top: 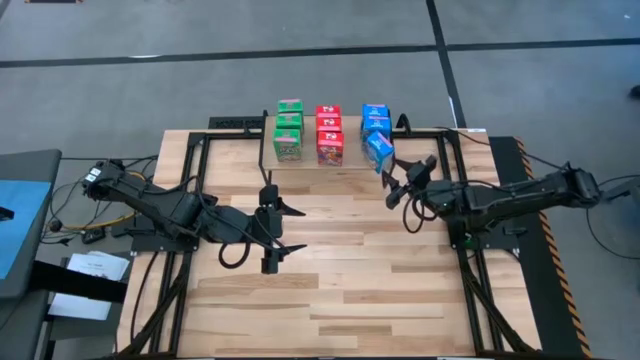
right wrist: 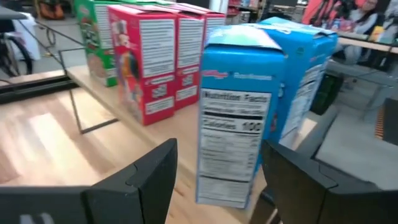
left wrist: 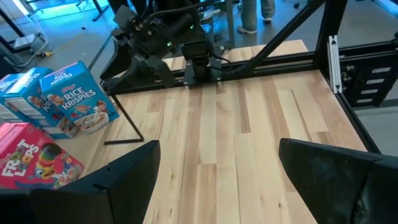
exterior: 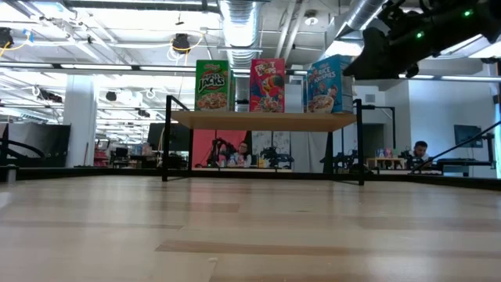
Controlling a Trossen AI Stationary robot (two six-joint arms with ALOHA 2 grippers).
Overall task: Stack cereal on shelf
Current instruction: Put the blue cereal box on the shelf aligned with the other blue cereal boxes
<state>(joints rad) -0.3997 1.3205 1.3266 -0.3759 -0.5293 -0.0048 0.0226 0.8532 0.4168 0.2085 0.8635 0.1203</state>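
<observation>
Final placement step: the right gripper (top: pixel 398 178), fingers parted around the front blue cardboard cereal box (top: pixel 380 151) on the low light-wood shelf (exterior: pixel 266 121), must next withdraw; left gripper (top: pixel 283 229) waits wide open over the surface.

Wood tabletop (top: pixel 350 290), black frame (top: pixel 478 290), ppl at desks (exterior: pixel 420 149)

1. The shelf (top: pixel 355 163), a light-wood board on thin black legs, stands at the tabletop's far edge.
2. Three green cereal boxes (top: pixel 289 128) stand upright in a row on its left part.
3. Three red cereal boxes (top: pixel 329 133) stand in a row at its middle.
4. Three blue cereal boxes (top: pixel 377 131) fill the right part; the nearest one (top: pixel 380 152) sits askew at the shelf's front edge.
</observation>
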